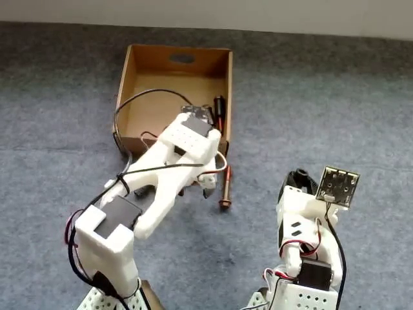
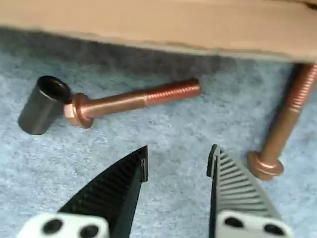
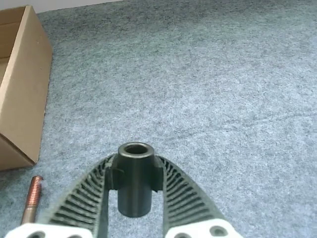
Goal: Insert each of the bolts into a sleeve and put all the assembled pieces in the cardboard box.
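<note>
The left gripper (image 2: 179, 153) hangs open over the grey tabletop (image 2: 198, 129) before the cardboard box (image 2: 163, 25), where one copper bolt (image 2: 133, 101) lies with its head just beside a loose sleeve (image 2: 42, 106) and the other bolt (image 2: 285, 129) lies near the box wall. The right gripper (image 3: 134, 166) is closed on a second sleeve (image 3: 134, 191), bore end free. The bolts look stiff, smooth and ready to roll, so I would grip one across the plain shank near the head, leaving the thread free.

I see a bolt (image 2: 133, 101) lying along the near wall of the cardboard box (image 1: 229, 90), a sleeve (image 2: 43, 105) just beside its head, a second bolt (image 2: 285, 129) nearby pointing at the box, and a second sleeve (image 3: 133, 193) held in my right gripper (image 3: 134, 166), well off to the box's right.
</note>
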Available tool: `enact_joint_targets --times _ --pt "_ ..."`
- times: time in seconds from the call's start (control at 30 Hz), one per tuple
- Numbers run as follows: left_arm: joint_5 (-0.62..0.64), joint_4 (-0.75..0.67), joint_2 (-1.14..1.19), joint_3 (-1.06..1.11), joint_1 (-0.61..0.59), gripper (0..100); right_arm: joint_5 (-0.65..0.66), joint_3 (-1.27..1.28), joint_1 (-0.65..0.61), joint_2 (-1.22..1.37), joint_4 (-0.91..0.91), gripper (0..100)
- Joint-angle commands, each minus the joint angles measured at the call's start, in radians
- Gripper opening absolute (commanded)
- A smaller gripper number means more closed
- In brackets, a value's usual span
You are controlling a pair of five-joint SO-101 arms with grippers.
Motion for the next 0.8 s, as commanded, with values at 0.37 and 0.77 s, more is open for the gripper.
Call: enact_joint_targets --times 0.37,0.77 --pt "0.143 -0.049 0.005 0.048 -0.222 23 0.014 0.007 0.005 -0.015 0.005 0.6" --pt "0.127 -0.207 0.007 0.199 -0.214 23 0.014 0.007 0.005 -0.015 0.005 0.6"
